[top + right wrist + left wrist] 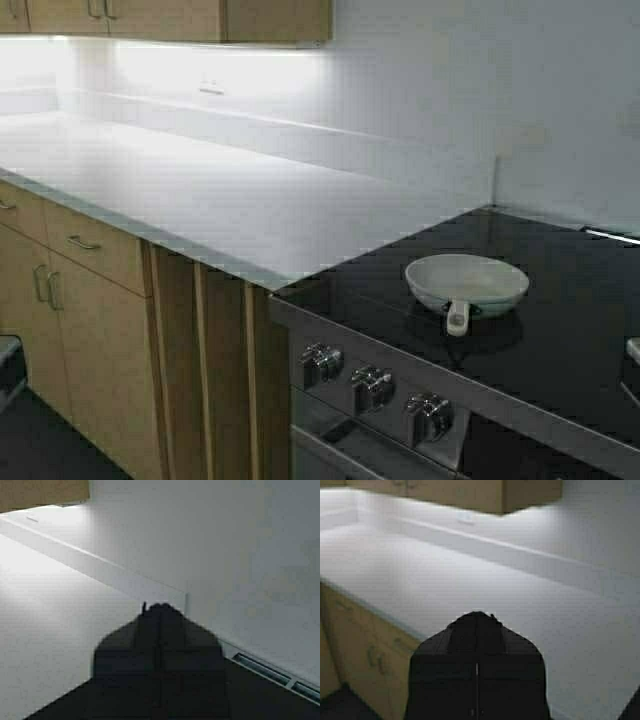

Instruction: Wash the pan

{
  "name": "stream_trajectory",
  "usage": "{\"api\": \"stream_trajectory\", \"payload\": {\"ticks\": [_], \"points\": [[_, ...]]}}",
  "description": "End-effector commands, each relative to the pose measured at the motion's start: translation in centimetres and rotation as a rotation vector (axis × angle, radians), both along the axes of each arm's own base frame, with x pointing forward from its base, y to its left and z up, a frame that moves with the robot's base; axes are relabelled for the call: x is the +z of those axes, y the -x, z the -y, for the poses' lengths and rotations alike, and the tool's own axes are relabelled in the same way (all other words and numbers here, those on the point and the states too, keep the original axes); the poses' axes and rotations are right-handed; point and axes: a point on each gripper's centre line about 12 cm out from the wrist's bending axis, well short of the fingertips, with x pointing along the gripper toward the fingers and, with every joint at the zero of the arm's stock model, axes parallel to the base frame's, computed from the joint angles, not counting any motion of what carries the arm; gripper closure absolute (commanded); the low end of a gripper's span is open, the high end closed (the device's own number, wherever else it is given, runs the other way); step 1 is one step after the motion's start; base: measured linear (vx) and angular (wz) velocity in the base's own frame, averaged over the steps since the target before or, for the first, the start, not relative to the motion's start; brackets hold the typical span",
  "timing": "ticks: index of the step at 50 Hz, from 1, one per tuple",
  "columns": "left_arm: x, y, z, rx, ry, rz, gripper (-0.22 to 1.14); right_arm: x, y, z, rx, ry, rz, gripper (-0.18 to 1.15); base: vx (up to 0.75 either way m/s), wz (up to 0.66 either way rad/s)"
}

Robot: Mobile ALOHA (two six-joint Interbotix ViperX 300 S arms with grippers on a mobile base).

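Note:
The pan, small, round and off-white, sits on the black glass stovetop with its short pale handle pointing toward the stove's front edge. Neither arm shows in the high view. My left gripper is shut and empty, held back from the white counter. My right gripper is shut and empty, held back from the line where the counter meets the stovetop. The pan shows in neither wrist view.
A long white counter runs left of the stove, with wooden drawers and doors below and wall cabinets above. Three stove knobs line the stove's front. A white backsplash and wall close the far side.

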Motion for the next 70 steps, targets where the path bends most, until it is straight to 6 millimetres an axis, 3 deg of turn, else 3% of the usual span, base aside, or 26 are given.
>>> {"api": "stream_trajectory", "payload": {"ticks": [1,4,11,14,20,38,55,63,70], "points": [[0.0,-0.1,0.1,-0.008,0.072,-0.005,0.9,-0.1,-0.2,-0.2,0.011,-0.011,-0.006,0.88,0.0,0.0],[0.0,-0.1,0.5,-0.038,0.136,-0.007,0.68,-0.2,-0.2,-0.2,0.011,-0.009,-0.009,0.87,0.0,0.0],[-1.0,-1.1,3.0,-0.157,0.294,-0.08,-0.04,-0.2,-0.2,-0.2,0.009,-0.011,-0.009,0.9,0.0,0.0],[-1.8,-1.5,4.6,-0.222,0.348,-0.127,-0.2,-0.3,-0.2,-0.2,0.009,-0.009,-0.009,0.9,0.0,0.0],[-4.0,-2.4,7.7,-0.337,0.424,-0.204,-0.07,-0.3,-0.2,-0.2,0.011,-0.011,-0.012,0.9,0.0,0.0],[-13.2,-6.2,13.5,-0.455,0.516,-0.388,-0.08,-0.3,-0.2,-0.2,0.009,-0.011,-0.012,0.9,0.0,0.0],[-22.7,-9.9,19.4,-0.703,0.872,-0.568,-0.08,-0.4,-0.2,-0.2,0.011,-0.009,-0.02,0.9,0.0,0.0],[-27.6,-10.8,21.7,-0.713,0.897,-0.651,-0.08,-0.4,-0.2,-0.2,0.01,-0.008,-0.02,0.9,0.0,0.0],[-30.3,-11.0,24.2,-0.741,0.936,-0.709,-0.08,-0.4,-0.2,-0.2,0.011,-0.008,-0.022,0.9,0.0,0.0]]}}
